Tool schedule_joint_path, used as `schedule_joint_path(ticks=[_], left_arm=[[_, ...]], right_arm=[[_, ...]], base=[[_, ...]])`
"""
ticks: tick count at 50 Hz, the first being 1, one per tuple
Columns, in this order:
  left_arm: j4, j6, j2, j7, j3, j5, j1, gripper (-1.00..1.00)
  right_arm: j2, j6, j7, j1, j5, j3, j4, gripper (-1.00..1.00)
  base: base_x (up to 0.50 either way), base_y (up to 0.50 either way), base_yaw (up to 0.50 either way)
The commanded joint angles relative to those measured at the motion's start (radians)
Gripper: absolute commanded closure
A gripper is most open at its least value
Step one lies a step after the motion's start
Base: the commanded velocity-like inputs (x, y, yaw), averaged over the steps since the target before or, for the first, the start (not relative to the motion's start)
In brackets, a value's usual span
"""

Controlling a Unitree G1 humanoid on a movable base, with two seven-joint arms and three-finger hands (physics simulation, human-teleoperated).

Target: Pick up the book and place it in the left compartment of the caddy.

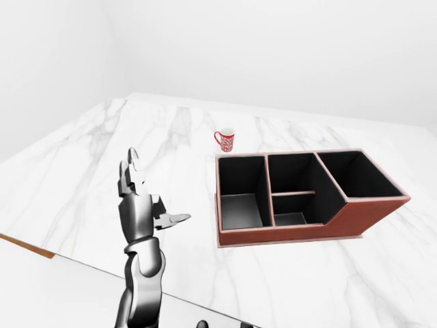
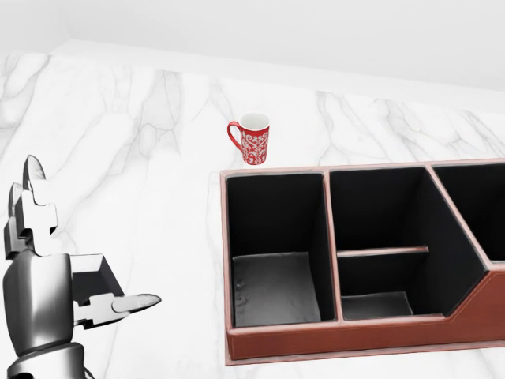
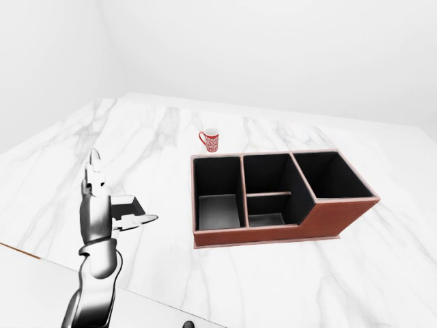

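L hand [image 1: 143,205] raised, fingers spread, holding nothing, well left of caddy [image 1: 300,236]; red mug [image 1: 224,139] just beyond it on marble table [image 1: 82,171].

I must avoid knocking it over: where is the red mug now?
In the head view the red mug stands upright on the marble table, just above the caddy's left compartment, apart from its rim.

One red-brown leather caddy [image 1: 355,217] with four black compartments, one red-and-white patterned ceramic mug [image 2: 253,140], one white marble bench [image 1: 102,157], and one silver metal robot hand [image 1: 140,205] show.
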Motion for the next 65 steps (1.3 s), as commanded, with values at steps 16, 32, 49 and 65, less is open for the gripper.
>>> schedule_joint_path(ticks=[16,32,49,65], left_arm=[[0.028,0.009,0.038,0.198,0.075,0.372,-0.027,-1.00],[0.035,0.009,0.072,0.191,0.087,0.653,-0.027,-1.00],[0.047,0.009,0.066,0.146,0.044,0.863,-0.010,-1.00],[0.037,0.009,0.066,0.135,0.052,0.876,-0.008,-1.00]], right_arm=[[0.004,0.000,0.005,-0.007,-0.011,0.023,0.021,-1.00],[0.005,0.000,0.017,-0.011,-0.016,0.034,0.037,-1.00],[0.014,0.000,0.034,-0.007,-0.016,0.032,0.017,-1.00],[0.023,0.000,0.046,-0.004,-0.033,0.031,-0.006,-1.00]], base=[[0.00,0.00,0.00],[0.00,0.00,0.00],[0.00,0.00,0.00],[0.00,0.00,0.00]])
